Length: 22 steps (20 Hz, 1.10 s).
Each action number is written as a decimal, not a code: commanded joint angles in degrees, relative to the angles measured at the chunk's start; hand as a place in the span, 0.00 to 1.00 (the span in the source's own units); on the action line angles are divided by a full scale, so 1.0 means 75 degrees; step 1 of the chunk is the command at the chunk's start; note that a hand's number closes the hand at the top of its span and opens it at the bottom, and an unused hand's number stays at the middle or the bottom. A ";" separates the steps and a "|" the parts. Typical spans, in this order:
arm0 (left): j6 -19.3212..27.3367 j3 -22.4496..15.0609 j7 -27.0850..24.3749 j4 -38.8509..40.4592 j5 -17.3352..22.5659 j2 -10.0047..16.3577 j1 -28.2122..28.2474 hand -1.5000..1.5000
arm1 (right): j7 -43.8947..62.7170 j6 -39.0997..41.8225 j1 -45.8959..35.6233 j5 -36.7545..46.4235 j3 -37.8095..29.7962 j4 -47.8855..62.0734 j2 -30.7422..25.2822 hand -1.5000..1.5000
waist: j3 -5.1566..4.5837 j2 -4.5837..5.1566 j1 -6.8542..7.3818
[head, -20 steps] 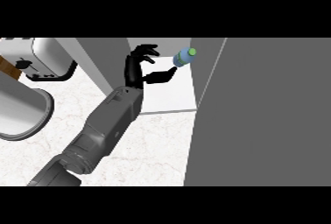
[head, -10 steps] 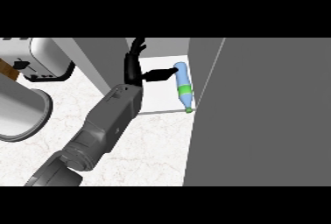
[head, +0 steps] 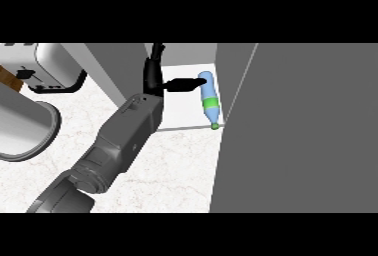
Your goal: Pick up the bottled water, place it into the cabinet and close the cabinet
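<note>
The grey cabinet door fills the right side of the head view, and its left edge runs down just beside the bottle. The marbled bench spreads across the lower left and holds a round metal vessel at the far left. A toaster stands behind that vessel. Both are well apart from the cabinet opening.

The grey left forearm crosses the bench from the lower left corner and slants up toward the opening. The cabinet's white floor shows as a narrow strip between a grey side wall and the door. Its front edge meets the bench just below the bottle's cap.

The left hand is inside the opening, above the left part of the white floor. Its fingers are straight and point up the view, spread away from the thumb, so it holds nothing. The thumb points right, and its tip is at the bottle's upper end.

The bottled water lies on its side on the cabinet floor, to the right of the hand and close along the door's edge. Its green label wraps the middle. Its green cap points toward the robot and sits right at the floor's front edge. Bare white floor lies between the forearm and the bottle
</note>
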 commanded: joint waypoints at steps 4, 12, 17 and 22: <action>-0.1553 0.0041 -0.0268 -0.0778 0.0264 -0.0045 0.0147 0.00 | 0.0378 0.0045 0.0125 -0.0310 0.0066 -0.0675 -0.0011 0.00 | -0.0008 -0.0036 -0.0094; -0.2369 -0.0081 0.0036 -0.1562 0.0516 -0.0046 0.0429 0.00 | 0.0415 0.0253 0.0421 -0.0397 -0.0421 -0.1031 -0.0227 0.00 | 0.0006 -0.0172 0.0308; -0.2126 -0.0865 0.0291 -0.2888 0.1188 -0.0046 0.1176 0.00 | 0.0757 -0.0006 0.0264 0.0400 0.0313 -0.1015 0.0055 0.00 | 0.0000 -0.0201 0.0275; -0.1983 -0.1348 0.1035 -0.4901 0.0957 -0.0046 0.2719 1.00 | 0.0856 0.0101 0.0154 -0.0214 -0.0394 -0.0959 -0.0111 0.00 | 0.0007 -0.0268 0.0660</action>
